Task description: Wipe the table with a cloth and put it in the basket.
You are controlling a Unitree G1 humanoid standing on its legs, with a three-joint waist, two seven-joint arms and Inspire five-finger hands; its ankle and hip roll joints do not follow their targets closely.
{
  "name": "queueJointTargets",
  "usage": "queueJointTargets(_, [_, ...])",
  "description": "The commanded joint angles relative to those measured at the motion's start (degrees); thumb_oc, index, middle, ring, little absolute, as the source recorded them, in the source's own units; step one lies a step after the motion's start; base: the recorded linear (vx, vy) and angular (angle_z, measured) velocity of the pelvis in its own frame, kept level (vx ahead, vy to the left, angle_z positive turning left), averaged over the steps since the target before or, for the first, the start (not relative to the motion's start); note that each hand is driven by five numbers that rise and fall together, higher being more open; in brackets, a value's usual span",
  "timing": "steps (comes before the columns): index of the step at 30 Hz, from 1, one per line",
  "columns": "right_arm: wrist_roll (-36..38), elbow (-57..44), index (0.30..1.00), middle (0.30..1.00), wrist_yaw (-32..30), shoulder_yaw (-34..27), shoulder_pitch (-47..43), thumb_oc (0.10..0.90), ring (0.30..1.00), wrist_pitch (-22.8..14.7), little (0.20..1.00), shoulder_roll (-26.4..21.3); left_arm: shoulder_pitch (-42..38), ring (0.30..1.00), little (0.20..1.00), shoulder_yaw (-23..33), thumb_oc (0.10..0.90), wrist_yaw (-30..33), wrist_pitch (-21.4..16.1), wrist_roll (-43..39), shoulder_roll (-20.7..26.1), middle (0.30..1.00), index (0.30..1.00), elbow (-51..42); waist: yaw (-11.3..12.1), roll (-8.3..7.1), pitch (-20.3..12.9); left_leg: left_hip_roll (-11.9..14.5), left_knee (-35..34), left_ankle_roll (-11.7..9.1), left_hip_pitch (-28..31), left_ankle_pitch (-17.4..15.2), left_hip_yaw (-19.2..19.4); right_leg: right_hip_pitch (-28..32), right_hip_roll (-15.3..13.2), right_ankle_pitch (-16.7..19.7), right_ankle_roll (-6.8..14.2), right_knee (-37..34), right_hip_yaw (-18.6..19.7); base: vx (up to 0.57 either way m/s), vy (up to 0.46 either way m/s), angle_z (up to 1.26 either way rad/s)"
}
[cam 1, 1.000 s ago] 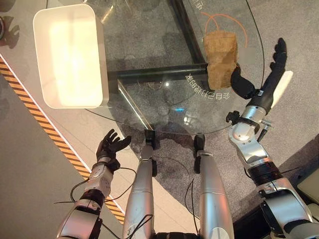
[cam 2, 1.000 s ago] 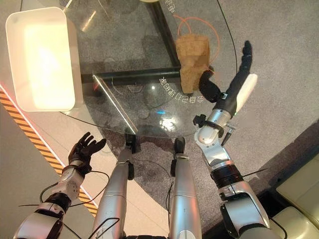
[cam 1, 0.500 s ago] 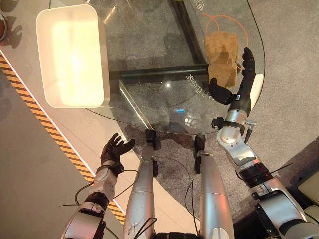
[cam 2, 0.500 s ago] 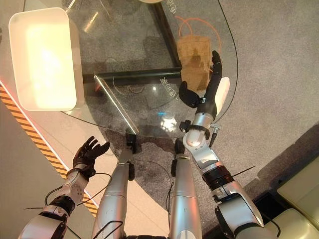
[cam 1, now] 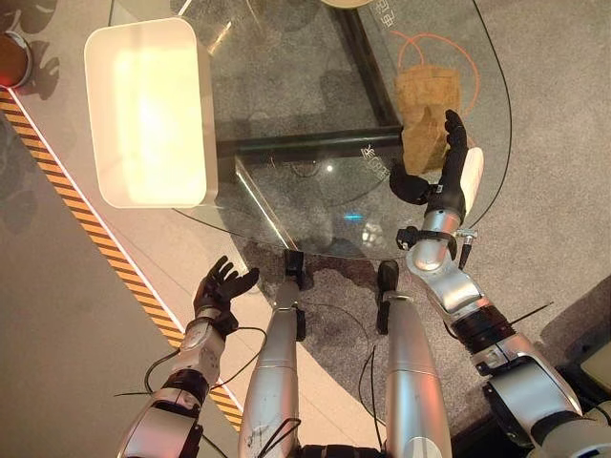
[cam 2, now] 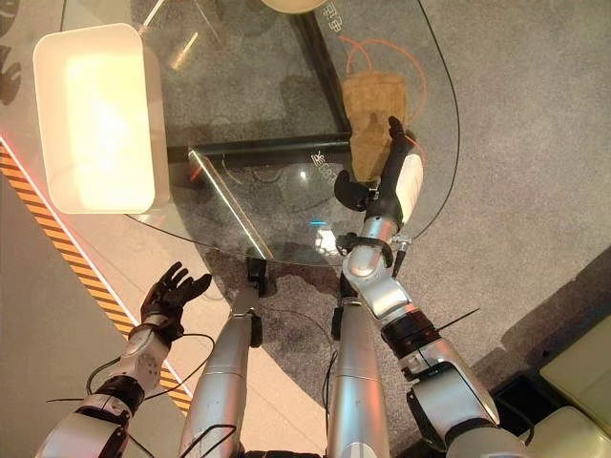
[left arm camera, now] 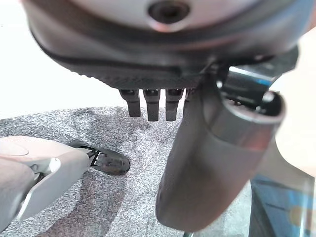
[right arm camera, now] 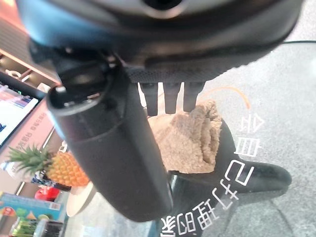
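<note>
The right hand [cam 1: 447, 176] stands edge-on over the glass table [cam 1: 286, 86], fingers straight and spread from the thumb, holding nothing. The tan cloth [cam 1: 426, 100] lies crumpled on the glass just past the fingertips [cam 1: 452, 122]; whether they touch its near edge cannot be told.

Risks, as judged:
- The cloth sits near the table's curved rim, on the inner side of the hand. A sweep directed outward could push it off onto the carpet.
- An upright palm may ride over a bunched cloth on smooth glass rather than drag it; a flatter press or a closed grip seems needed.

Surroundings: the white basket [cam 1: 148, 114] stands well apart, across the table toward the left hand [cam 1: 220, 284]. That hand hangs low beside the table, fingers relaxed and empty. Nothing on the glass lies between cloth and basket.
</note>
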Motion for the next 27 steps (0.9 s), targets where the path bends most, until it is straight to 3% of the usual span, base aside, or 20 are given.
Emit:
queueJointTargets(1, [-1.3, -1.9, 0.900, 0.900, -3.9, -0.1, -4.7, 0.800, 0.900, -0.4, 0.900, -1.9, 1.3, 0.900, 0.900, 0.4, 0.800, -0.9, -3.3, 0.5, -0.4, 0.900, 0.900, 2.4, -0.4, 1.05, -1.1, -6.0, 5.2, 5.0, 1.2, -7.8, 3.9, 3.4, 2.2, 5.3, -2.0, -11.7, -4.7, 0.00, 0.000, 0.00])
queueJointTargets(12, [-4.1, 6.4, 0.900, 0.900, -11.5, -0.9, -9.5, 0.800, 0.900, 3.3, 0.900, -3.4, 0.4, 0.900, 0.900, -0.8, 0.800, -0.9, -3.3, 0.1, -0.6, 0.900, 0.900, 3.3, 0.4, 1.75, -1.1, -6.1, 5.9, 5.4, 0.6, -8.1, 3.7, 2.5, 2.3, 5.3, -1.7, -10.7, -4.8, 0.00, 0.000, 0.00])
queueJointTargets(27, [-1.3, 9.9, 0.900, 0.900, -6.0, 1.1, -11.5, 0.800, 0.900, 1.2, 0.900, -2.5, -0.4, 0.900, 0.900, -1.7, 0.800, -0.4, -2.7, 0.6, -0.7, 0.900, 0.900, 2.6, 1.0, 2.10, -1.1, -6.4, 6.3, 5.4, -0.4, -8.0, 3.3, 1.3, 2.3, 5.3, -1.7, -10.2, -5.1, 0.00, 0.000, 0.00])
